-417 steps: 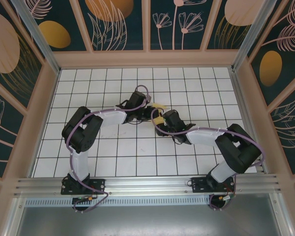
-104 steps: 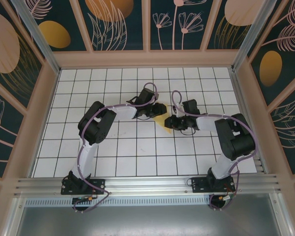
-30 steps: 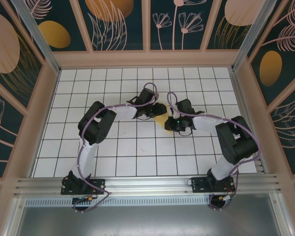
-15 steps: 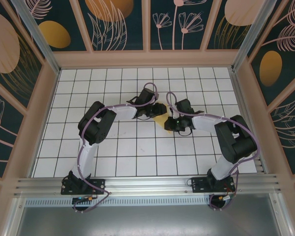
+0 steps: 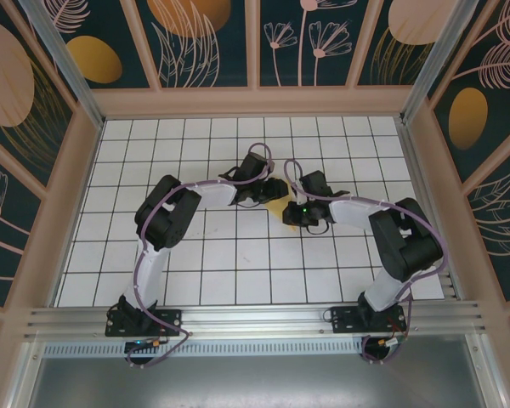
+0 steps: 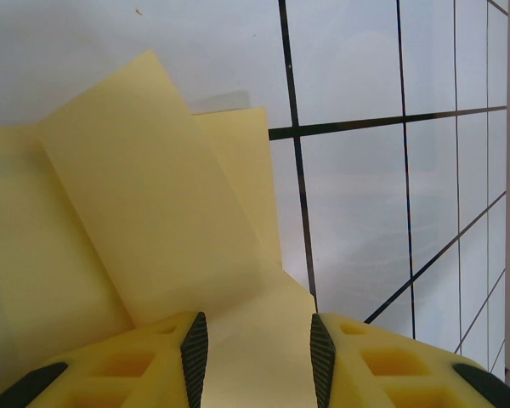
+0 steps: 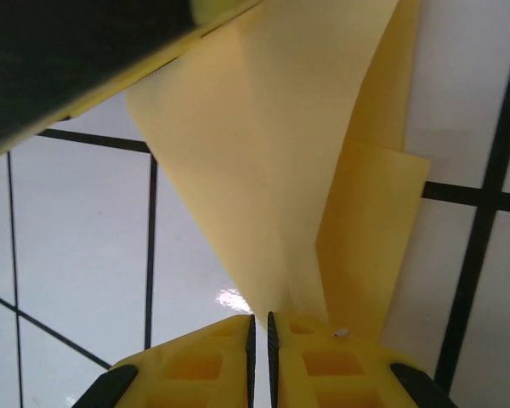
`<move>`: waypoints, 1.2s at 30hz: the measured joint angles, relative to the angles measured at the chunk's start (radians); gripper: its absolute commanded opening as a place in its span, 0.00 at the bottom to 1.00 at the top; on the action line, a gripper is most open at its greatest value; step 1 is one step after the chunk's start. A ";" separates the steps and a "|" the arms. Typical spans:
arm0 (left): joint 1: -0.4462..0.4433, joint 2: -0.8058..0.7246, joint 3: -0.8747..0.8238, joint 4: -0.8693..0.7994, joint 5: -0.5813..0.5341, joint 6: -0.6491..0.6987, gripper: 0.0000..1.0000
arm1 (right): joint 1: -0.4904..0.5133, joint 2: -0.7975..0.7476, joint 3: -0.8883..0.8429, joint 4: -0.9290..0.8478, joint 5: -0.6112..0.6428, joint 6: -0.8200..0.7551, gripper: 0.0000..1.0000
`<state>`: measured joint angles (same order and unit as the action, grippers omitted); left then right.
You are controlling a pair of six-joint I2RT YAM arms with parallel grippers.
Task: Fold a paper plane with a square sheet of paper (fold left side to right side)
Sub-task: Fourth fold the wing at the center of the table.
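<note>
**A:** Paper sheet (image 5: pixel 277 206) lay on the table (image 5: pixel 238 255), nearer its far edge, between both arms. What changed?

**B:** Your right gripper (image 7: pixel 259 323) crept toward your left gripper (image 6: pixel 257 327), its jaws slightly apart at the sheet's tip. The left stood partly open over the sheet, gripping nothing. Flaps were raised, so I judged the crease unfinished.

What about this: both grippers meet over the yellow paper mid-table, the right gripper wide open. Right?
Not wide open: the right wrist view shows the right gripper nearly shut, over the tip of the yellow paper. The rest is right.
</note>
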<state>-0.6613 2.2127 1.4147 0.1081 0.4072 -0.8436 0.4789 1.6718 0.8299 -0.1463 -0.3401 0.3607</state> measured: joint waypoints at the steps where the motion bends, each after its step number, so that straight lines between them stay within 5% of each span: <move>1: 0.000 0.000 0.000 0.000 0.000 0.000 0.40 | 0.000 0.001 0.002 -0.003 0.006 -0.001 0.17; 23: 0.000 0.000 0.000 0.000 -0.003 0.000 0.40 | -0.015 0.021 0.024 -0.045 0.057 -0.014 0.17; 36: 0.000 0.002 0.011 -0.017 -0.011 0.000 0.41 | -0.107 0.020 -0.042 0.043 -0.089 -0.002 0.16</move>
<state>-0.6613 2.2150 1.4254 0.0914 0.3958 -0.8436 0.3721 1.6920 0.7883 -0.1036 -0.4294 0.3592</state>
